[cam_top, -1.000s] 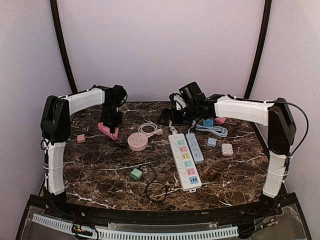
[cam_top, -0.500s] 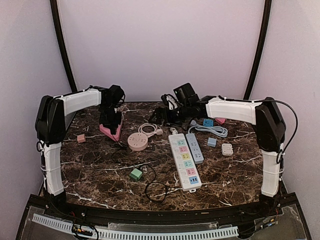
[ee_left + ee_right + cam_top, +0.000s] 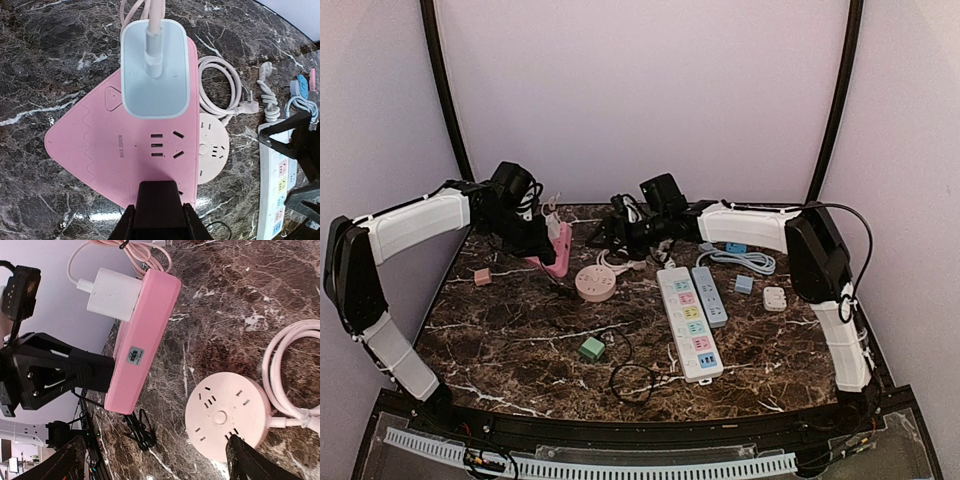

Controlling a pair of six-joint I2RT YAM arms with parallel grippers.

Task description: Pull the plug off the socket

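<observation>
- The dark marble bench (image 3: 500, 330) carries everything else. The task's pair is held over it at about 10 o'clock, near the back-left corner.
- A long white power strip with coloured outlets (image 3: 690, 320) runs from 11 to 5 o'clock, right of centre and well apart from the action.
- The pink triangular plastic socket block (image 3: 100, 150) is held up in the air by the left hand, tilted, not lying flat. The left hand (image 3: 158, 197) is clamped on its lower edge, one finger lying across the face.
- The right hand (image 3: 155, 455) hangs just at 3 o'clock of the block, fingers spread wide with nothing between them. It is the free hand, so I'd expect it to do the pulling.
- A round pink socket disc (image 3: 595, 283) lies flat at 5 o'clock of the block, under the right hand's approach, with a coiled cord just beside it. It looks like clutter to pass over, not a barrier.
- The white rounded plastic plug (image 3: 155, 65) is seated in the block's face, a pale pink cable (image 3: 152, 20) leaving its back. Its long axis stands straight out of the face, toward roughly 9 o'clock. From the right wrist it sits at 11 o'clock, beyond the block's edge, so the block itself looks to be in the way.
- A small green cube adapter (image 3: 591, 348) lies near the front, well apart.
</observation>
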